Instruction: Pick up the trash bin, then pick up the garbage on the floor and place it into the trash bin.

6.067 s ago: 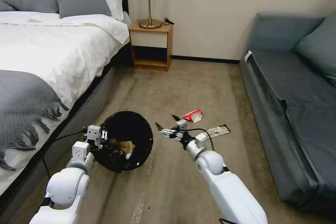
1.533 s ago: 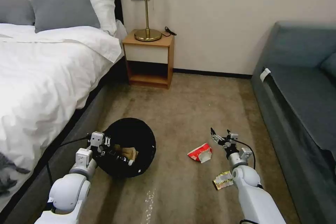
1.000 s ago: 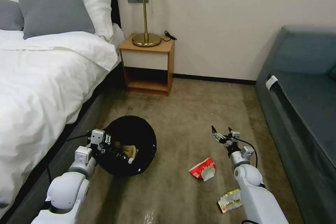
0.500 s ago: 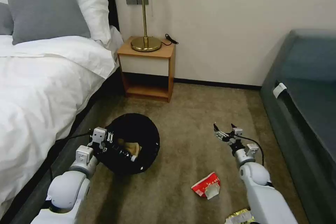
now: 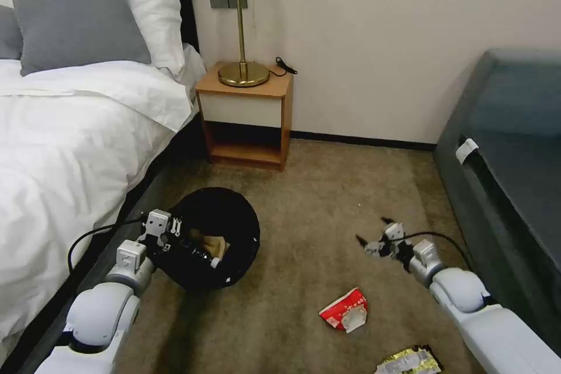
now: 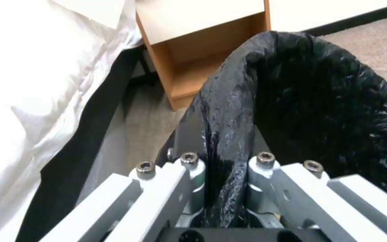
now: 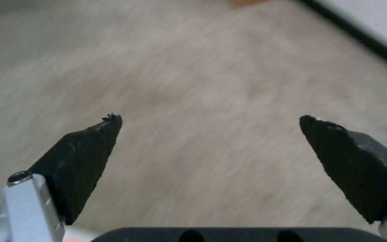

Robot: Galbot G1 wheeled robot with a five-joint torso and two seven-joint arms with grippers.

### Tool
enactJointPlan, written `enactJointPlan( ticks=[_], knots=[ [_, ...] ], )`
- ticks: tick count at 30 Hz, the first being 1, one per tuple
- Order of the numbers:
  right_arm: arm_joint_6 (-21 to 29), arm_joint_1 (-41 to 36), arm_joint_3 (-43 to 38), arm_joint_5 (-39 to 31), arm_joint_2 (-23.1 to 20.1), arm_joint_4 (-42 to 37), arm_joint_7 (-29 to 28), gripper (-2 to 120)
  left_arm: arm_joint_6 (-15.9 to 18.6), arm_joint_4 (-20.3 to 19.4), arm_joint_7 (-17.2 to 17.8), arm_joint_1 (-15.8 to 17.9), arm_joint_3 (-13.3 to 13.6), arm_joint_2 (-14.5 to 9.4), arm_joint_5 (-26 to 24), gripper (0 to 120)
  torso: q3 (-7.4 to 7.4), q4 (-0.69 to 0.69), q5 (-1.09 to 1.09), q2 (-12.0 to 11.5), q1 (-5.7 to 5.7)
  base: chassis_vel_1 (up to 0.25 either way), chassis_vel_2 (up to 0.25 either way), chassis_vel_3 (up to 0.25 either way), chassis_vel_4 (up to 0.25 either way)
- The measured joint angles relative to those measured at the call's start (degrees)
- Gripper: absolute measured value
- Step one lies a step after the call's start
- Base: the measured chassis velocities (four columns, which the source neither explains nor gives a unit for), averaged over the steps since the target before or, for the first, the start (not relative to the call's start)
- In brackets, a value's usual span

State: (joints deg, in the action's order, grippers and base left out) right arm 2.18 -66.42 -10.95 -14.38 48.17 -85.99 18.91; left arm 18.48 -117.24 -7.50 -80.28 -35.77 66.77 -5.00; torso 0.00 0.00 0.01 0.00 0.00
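Observation:
The trash bin (image 5: 234,216), lined with a glossy black bag, hangs tilted above the carpet at lower left. My left gripper (image 5: 175,239) is shut on the bin's rim (image 6: 225,141). A crumpled brown paper bag (image 5: 213,245) lies inside the bin. On the carpet lie a red-and-white packet (image 5: 345,311) and, at the bottom edge, a gold-and-black wrapper (image 5: 409,361). My right gripper (image 5: 374,232) is open, above bare carpet beyond the packet, with nothing between its black fingertips (image 7: 90,141).
A white bed (image 5: 70,128) runs along the left, a wooden nightstand (image 5: 245,117) with a brass lamp (image 5: 241,41) stands at the wall, and a grey-blue sofa (image 5: 514,163) lines the right. Open carpet lies between them.
The camera stopped moving forward. My right arm swung lower and to the right, its open gripper turning toward the packet. The left gripper keeps holding the bin.

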Motion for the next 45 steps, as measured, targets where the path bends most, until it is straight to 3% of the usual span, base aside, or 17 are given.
enactJointPlan(
  ticks=[9, 21, 25, 29, 35, 39, 42, 45],
  knots=[
    [-0.87, -1.87, -0.05, 1.11, -3.18, 1.03, 2.68, 100, 0.92, -2.33, -0.01, -1.52, 0.05, 0.19, 0.29, 7, 0.00, 0.01, 0.01, 0.00, 0.00, 0.000, 0.000, 0.000, 0.000],
    [-3.52, -11.47, -21.09, 6.43, -5.21, -2.39, 13.86, 100, 1.89, 0.86, -0.08, 0.21, 0.71, 0.75, -3.16, 7, 0.00, 0.00, -0.01, 0.00, 0.00, 0.000, 0.000, 0.000, 0.000],
    [-11.20, -19.36, -30.18, 11.61, -7.97, -1.59, 18.35, 100, 1.36, 2.57, -0.34, 0.31, 1.07, 0.62, -4.56, 7, 0.00, -0.01, -0.02, 0.00, 0.00, 0.000, 0.000, 0.000, 0.000],
    [-14.53, -21.61, -32.12, 14.71, -8.24, 0.64, 19.27, 100, 0.14, 3.82, -0.85, -0.31, 0.78, 1.09, -4.21, 7, 0.00, -0.02, 0.01, 0.00, 0.00, 0.000, 0.000, 0.000, 0.000],
    [-14.80, -21.79, -31.23, 18.97, -7.11, 1.33, 19.55, 100, -0.38, 4.55, -0.97, -0.12, 0.56, 1.91, -3.76, 7, 0.00, 0.01, 0.01, 0.00, 0.00, 0.000, 0.000, 0.000, 0.000],
    [-13.16, -22.63, -30.68, 19.99, -6.11, -0.40, 19.97, 100, -0.38, 4.49, -0.75, 0.63, 0.81, 1.15, -3.81, 7, 0.00, -0.01, -0.03, 0.00, 0.00, 0.000, 0.000, 0.000, 0.000],
    [-12.22, -22.42, -29.92, 19.98, -5.34, -1.04, 19.98, 100, 0.03, 3.44, -0.15, 0.75, 0.72, 0.61, -3.57, 7, 0.00, -0.01, -0.01, 0.00, 0.00, 0.000, 0.000, 0.000, 0.000],
    [-11.17, -20.73, -28.36, 20.00, -5.11, -1.13, 19.92, 100, 2.57, -0.90, 0.99, -0.19, -0.44, -0.11, -3.71, 7, 0.00, 0.02, -0.01, 0.00, 0.00, 0.000, 0.000, 0.000, 0.000]
  ],
)
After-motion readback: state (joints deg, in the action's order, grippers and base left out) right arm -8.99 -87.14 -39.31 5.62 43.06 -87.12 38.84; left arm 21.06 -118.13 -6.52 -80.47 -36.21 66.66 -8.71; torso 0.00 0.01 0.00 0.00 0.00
